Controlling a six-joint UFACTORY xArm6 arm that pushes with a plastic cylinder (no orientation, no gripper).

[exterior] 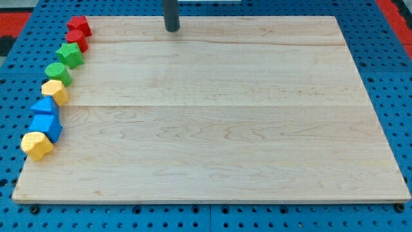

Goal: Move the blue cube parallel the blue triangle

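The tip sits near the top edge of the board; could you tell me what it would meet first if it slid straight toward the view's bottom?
Probably nothing: below my tip lies only bare board.

Probably a lab: wooden board (212, 116) on blue perforated bench (393, 77).

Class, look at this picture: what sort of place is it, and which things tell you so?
Probably a robotics lab bench: a wooden board on a blue perforated base, small coloured blocks lined up, my tip above.
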